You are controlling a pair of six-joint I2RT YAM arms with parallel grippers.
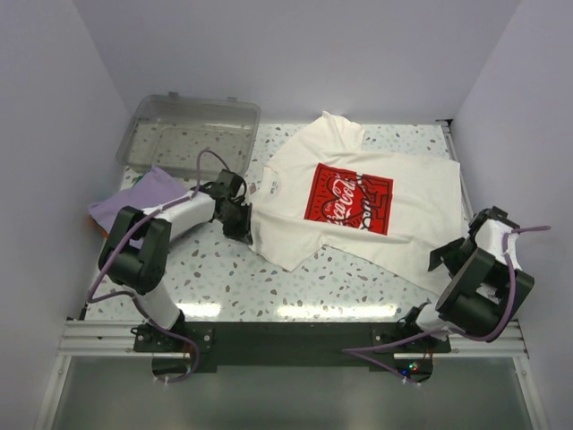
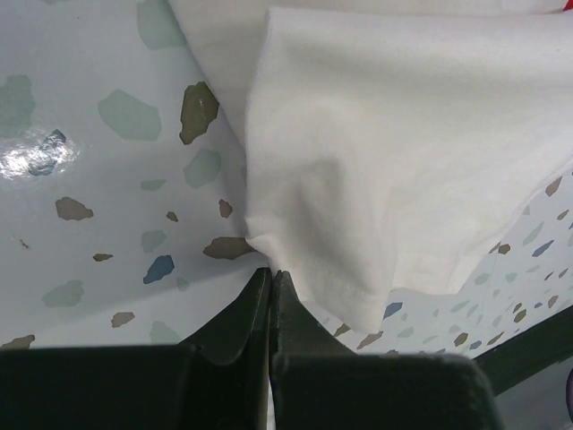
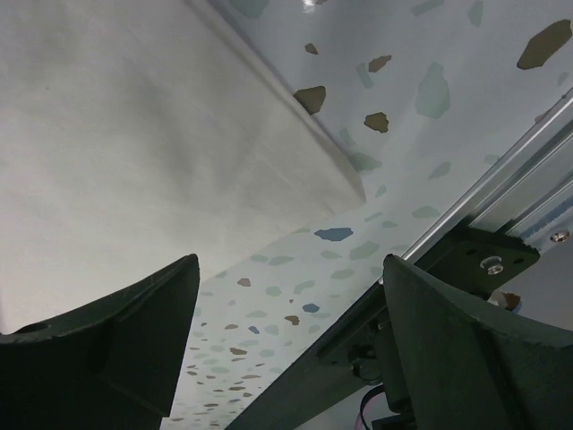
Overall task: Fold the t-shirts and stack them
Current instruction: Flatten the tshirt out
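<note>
Pinching a soft edge of the white shirt (image 1: 421,202), the left gripper (image 2: 270,273) has its dark fingers pressed together on the cloth. The shirt lies spread and lightly rumpled across the glossy, speckled terrazzo table (image 1: 228,279), its red square print (image 1: 347,199) reading "Coca-Cola" in white script. The right gripper (image 3: 291,269) hangs with jaws wide apart just off the shirt's near right corner, while the lavender shirt (image 1: 143,202) sits folded at the table's left edge, outside and just beside the clear, round-cornered plastic bin (image 1: 183,134).

Cream-white t-shirt (image 1: 421,210) with red logo print (image 1: 347,199), lavender t-shirt (image 1: 148,194), speckled table (image 1: 233,271)
</note>
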